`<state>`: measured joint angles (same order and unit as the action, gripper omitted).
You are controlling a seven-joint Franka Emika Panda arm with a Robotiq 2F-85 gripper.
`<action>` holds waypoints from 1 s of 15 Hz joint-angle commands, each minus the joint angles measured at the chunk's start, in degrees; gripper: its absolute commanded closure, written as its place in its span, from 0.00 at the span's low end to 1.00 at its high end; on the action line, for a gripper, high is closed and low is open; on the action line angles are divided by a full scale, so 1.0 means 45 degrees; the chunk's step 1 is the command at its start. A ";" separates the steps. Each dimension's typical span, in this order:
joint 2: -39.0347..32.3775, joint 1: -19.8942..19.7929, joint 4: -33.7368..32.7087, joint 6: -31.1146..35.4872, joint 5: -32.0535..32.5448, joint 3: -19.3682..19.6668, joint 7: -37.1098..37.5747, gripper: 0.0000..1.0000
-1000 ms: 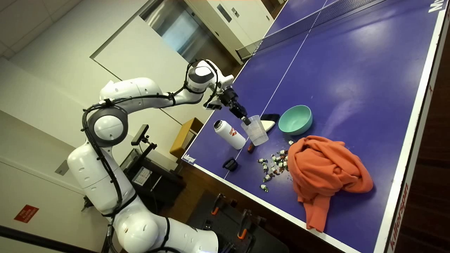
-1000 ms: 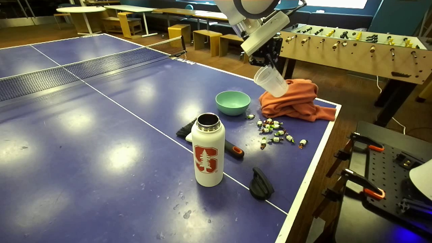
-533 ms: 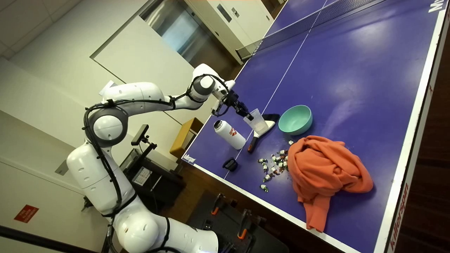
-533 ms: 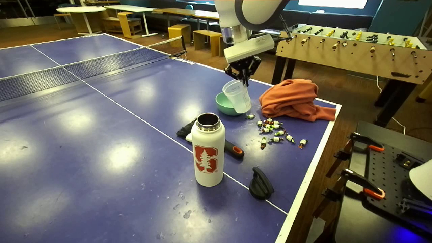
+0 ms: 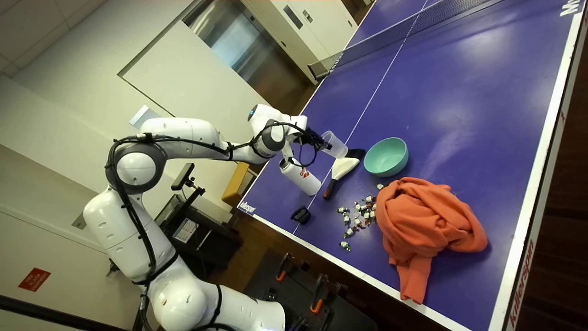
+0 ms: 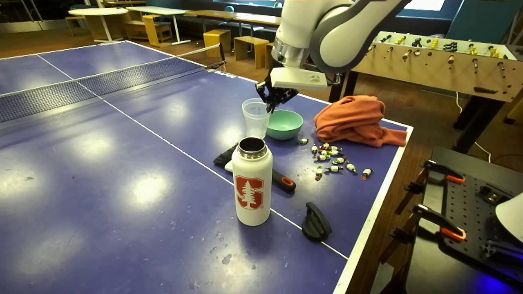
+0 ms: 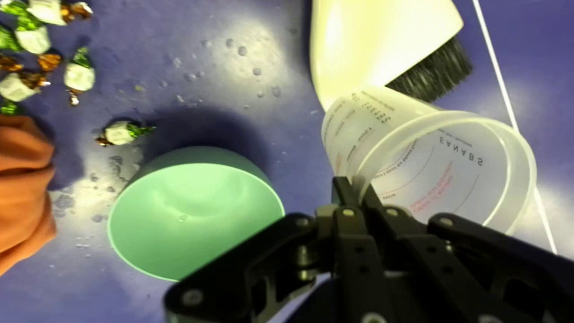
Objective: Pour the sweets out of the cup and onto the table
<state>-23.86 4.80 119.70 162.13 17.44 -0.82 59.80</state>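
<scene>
The cup [image 5: 334, 145] is whitish and translucent. My gripper [image 7: 357, 190] is shut on its rim and wall. In an exterior view the cup [image 6: 255, 118] is held nearly upright, left of the teal bowl, its base hidden behind a bottle. It is held clear above the table [image 6: 102, 204]. In the wrist view its open mouth faces me and I see printed walls but no sweets inside; its bottom is not clearly seen. Several wrapped sweets [image 6: 338, 161], white with green and brown ends, lie on the table; they also show in the wrist view [image 7: 80, 77].
The teal bowl [image 5: 386, 157] stands beside an orange cloth [image 5: 432, 225]. A white bottle [image 6: 253, 188] stands in front of the cup in an exterior view. A brush [image 5: 344, 166] lies under the cup. A black lid [image 6: 316, 223] lies near the table's edge.
My gripper has carried the cup away from the orange cloth and sweets, past the bowl to above the brush. The cup has turned from tilted to nearly upright. The sweets have not moved.
</scene>
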 commanded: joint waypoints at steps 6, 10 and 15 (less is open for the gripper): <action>0.1149 -0.0471 0.3536 0.4635 0.0235 0.0473 -0.0482 0.99; 0.1838 0.0219 0.4053 0.3358 0.0487 0.1366 -0.0291 0.99; 0.1698 0.0228 0.3868 0.1849 0.0897 0.1518 -0.0397 0.99</action>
<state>-17.30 5.06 136.51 173.99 20.41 5.31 58.36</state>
